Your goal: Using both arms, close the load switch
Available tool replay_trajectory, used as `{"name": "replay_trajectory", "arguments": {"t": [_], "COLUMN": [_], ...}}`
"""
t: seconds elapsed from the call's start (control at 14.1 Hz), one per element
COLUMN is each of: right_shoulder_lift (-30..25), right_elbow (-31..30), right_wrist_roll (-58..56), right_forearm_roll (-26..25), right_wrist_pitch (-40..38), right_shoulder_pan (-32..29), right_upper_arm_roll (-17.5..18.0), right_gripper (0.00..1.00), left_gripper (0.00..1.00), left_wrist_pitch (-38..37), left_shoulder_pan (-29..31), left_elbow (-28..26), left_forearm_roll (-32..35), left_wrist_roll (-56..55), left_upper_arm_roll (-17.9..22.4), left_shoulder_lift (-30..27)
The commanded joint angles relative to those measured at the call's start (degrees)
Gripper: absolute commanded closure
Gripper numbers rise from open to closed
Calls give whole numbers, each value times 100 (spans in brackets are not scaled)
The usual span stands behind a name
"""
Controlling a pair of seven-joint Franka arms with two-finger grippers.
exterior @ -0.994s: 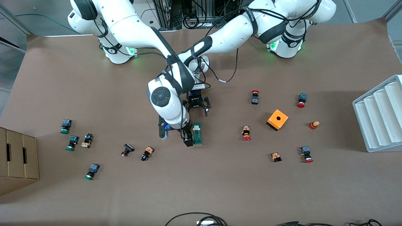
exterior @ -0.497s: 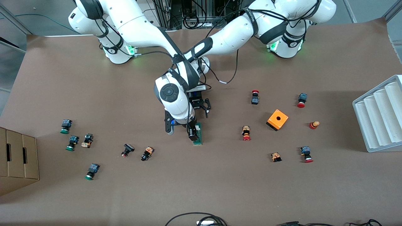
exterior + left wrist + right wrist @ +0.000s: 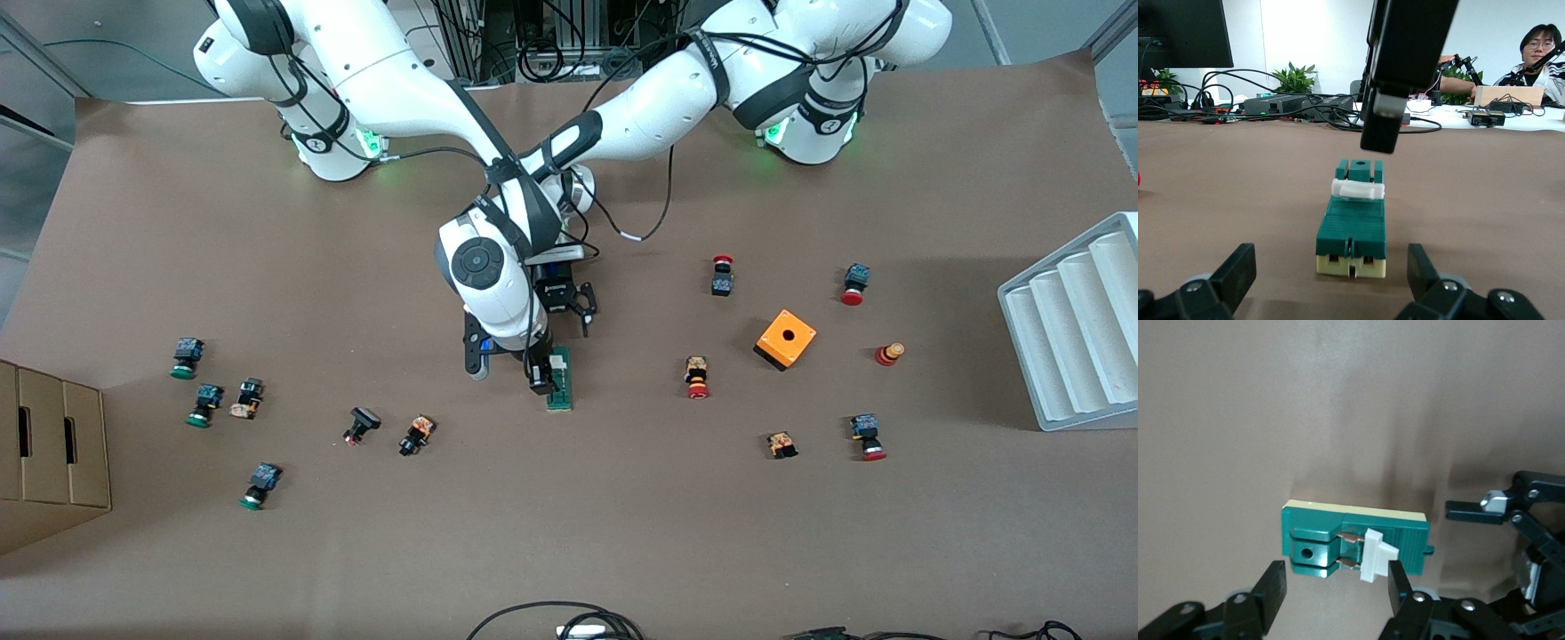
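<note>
Load switch lying flat mid-table, toward the right arm's end from the orange box, white lever tab raised. Right gripper hanging just over it, fingers spread wide, straddling the tab without touching. Left gripper low at the switch's end nearer the bases, fingers spread wide, clear of the block.

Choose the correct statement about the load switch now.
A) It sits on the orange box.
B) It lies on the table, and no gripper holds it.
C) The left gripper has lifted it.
B: the load switch lies flat on the table; the right gripper hangs open above it and the left gripper is open beside it.
</note>
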Motion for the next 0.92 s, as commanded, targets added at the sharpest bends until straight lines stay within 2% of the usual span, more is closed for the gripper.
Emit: {"name": "replay_trajectory", "arguments": {"t": [0.0, 0.35, 0.85], "right_shoulder_lift": [-56, 49, 23], "right_elbow": [-151, -151, -450], "right_wrist_roll": [1, 98, 89], "right_forearm_roll": [178, 231, 231], "right_wrist_pitch": [178, 327, 626], "right_shoulder_pan": [55, 195, 310], "right_upper_arm_roll": [8, 70, 70], "right_gripper": [33, 35, 41], "left_gripper": [0, 1, 14], "left_wrist_pitch": [54, 116, 292], "left_shoulder_pan": [10, 19, 19], "left_elbow": [251, 252, 427], "left_forearm_roll": [104, 104, 104], "left_wrist_roll": [-40, -40, -75], "left_upper_arm_roll": [15, 15, 15], "left_shoulder_lift": [146, 154, 242]}}
